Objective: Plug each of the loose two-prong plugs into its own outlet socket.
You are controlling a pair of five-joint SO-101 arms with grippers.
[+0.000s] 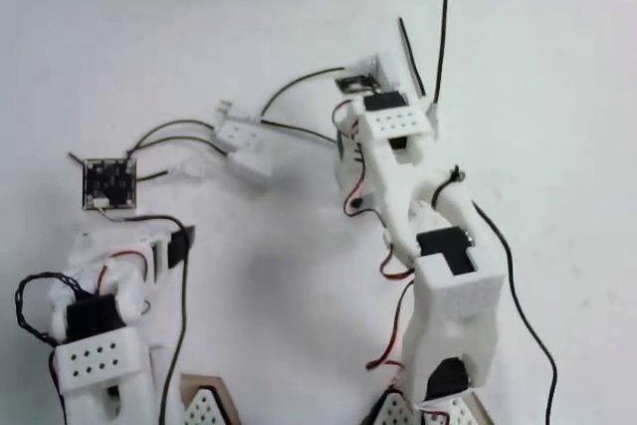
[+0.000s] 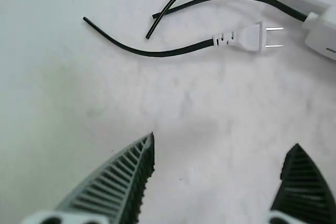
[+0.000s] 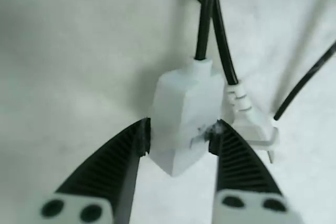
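Your left pincer (image 2: 223, 142) is wide open and empty. The plug (image 2: 247, 39) lies ahead, prongs toward a socket block (image 2: 323, 35). Your right pincer (image 3: 181, 129) grips a second block (image 3: 184, 98).

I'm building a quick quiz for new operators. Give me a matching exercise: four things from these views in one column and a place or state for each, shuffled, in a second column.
Things
1. left gripper
2. right gripper
3. two-prong plug
4. dark square board

Places or states
A. shut on a white socket block
B. lying flat on the table, prongs bare
C. open, above the table
D. toward the left of the high view

Pairs: 1-C, 2-A, 3-B, 4-D
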